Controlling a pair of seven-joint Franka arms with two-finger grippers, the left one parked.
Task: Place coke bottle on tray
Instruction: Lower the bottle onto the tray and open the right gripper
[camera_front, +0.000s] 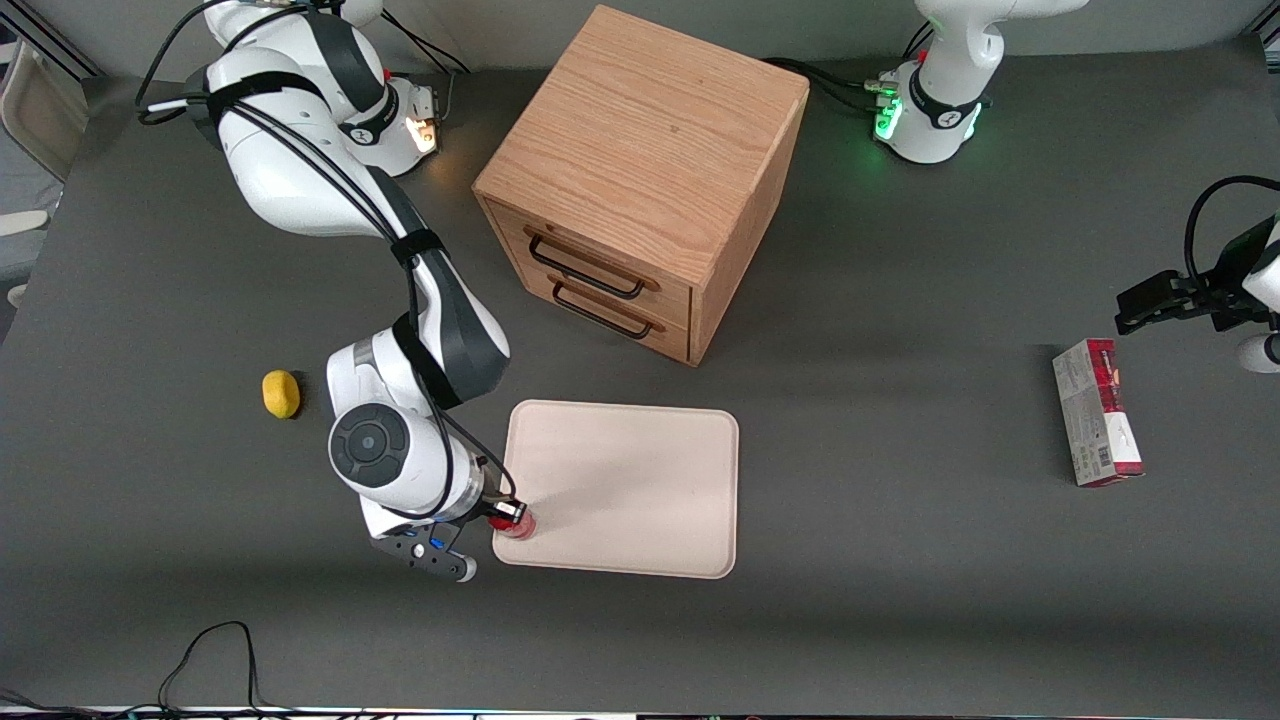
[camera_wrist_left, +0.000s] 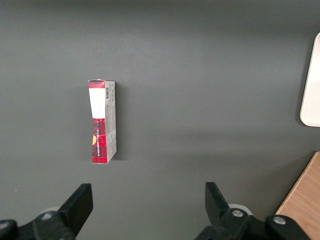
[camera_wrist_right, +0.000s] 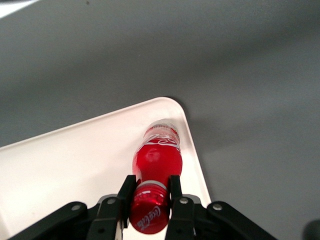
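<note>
— What's on the tray?
— Just the coke bottle, standing in the corner nearest the working arm and the front camera. The rest of the cream surface is bare.

— Is the gripper holding it?
— Yes. Its two black fingers pinch the neck just under the red cap, one on each side. The bottle hangs straight below the claw, upright, cap up, long axis vertical, its base at the tray floor; whether it actually touches I can't tell.

— Any writing?
— White script logo on the cap and again on the red body, in the wrist view.

— And around the claw?
— A yellow lemon lies on the table beside the arm, away from the tray. A wooden drawer cabinet, both drawers closed, stands farther from the front camera. A red-and-grey carton lies flat toward the parked arm's end; its print is too small to read.
</note>
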